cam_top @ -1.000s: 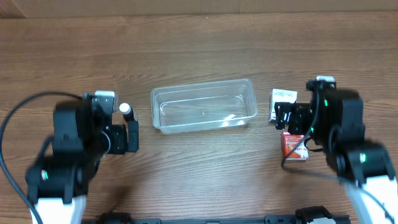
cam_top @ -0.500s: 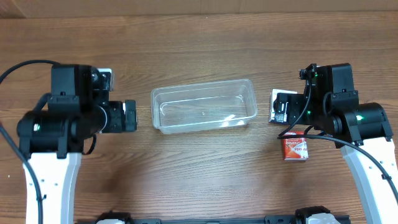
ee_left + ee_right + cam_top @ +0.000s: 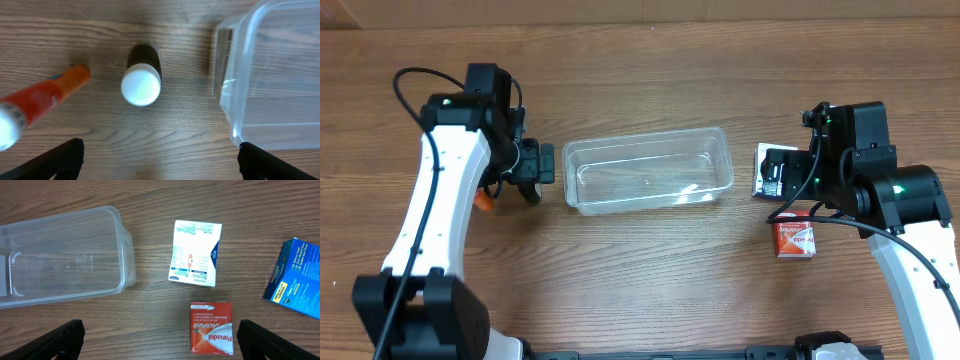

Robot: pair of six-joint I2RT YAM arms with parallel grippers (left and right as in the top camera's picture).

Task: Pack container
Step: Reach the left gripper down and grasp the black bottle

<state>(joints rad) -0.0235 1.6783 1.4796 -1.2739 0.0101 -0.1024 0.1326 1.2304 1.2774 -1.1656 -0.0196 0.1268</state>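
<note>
We hold both grippers open on either side of the container [image 3: 647, 141].
From overhead, it lies mid-table between our left gripper [image 3: 542, 166] and right gripper [image 3: 772, 182]. At the left wrist, our spread fingers frame a white-capped bottle [image 3: 141, 85] beside an orange tube [image 3: 46, 97], with the container just right. At the right wrist, our parted fingers flank a red Panadol box [image 3: 211, 335] below a white box [image 3: 195, 253], with the container left.

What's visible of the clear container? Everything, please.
The container is a shallow rectangular tub of clear plastic, with rounded corners and a lipped rim. It sits upright, open side up and empty, at the middle of the wooden table, its long side running left to right. Only the table seems to touch it.
</note>
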